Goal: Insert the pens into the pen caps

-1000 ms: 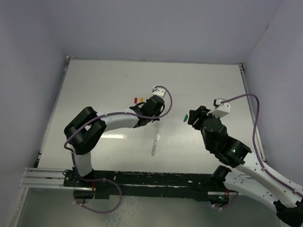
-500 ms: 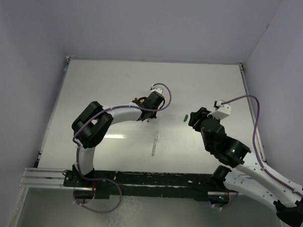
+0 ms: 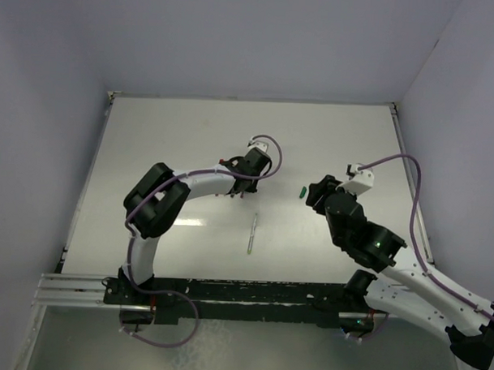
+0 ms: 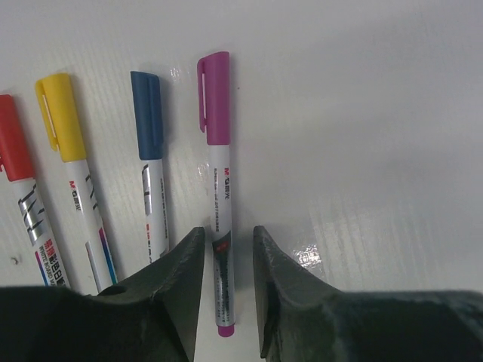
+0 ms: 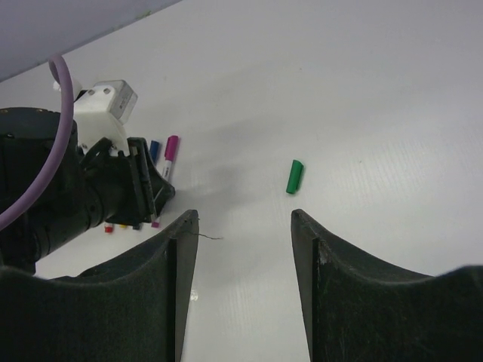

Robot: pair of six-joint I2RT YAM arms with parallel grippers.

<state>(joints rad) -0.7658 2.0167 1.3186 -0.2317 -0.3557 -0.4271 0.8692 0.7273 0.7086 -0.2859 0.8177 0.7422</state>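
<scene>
Four capped pens lie side by side in the left wrist view: red, yellow, blue and magenta. The magenta pen rests on the table between the jaws of my left gripper, which stands slightly open, with a gap on each side of the barrel. An uncapped pale pen lies alone mid-table. A loose green cap lies just ahead of my right gripper, open and holding nothing. From above, the left gripper covers most of the pen row.
White table with raised edges, purple walls around it. The left arm fills the left side of the right wrist view. Both arm bases sit on a black rail at the near edge.
The left gripper shifted slightly toward the back, came down beside the pen row and went from shut to slightly open, with the magenta pen between its jaws. The right arm barely moved.
</scene>
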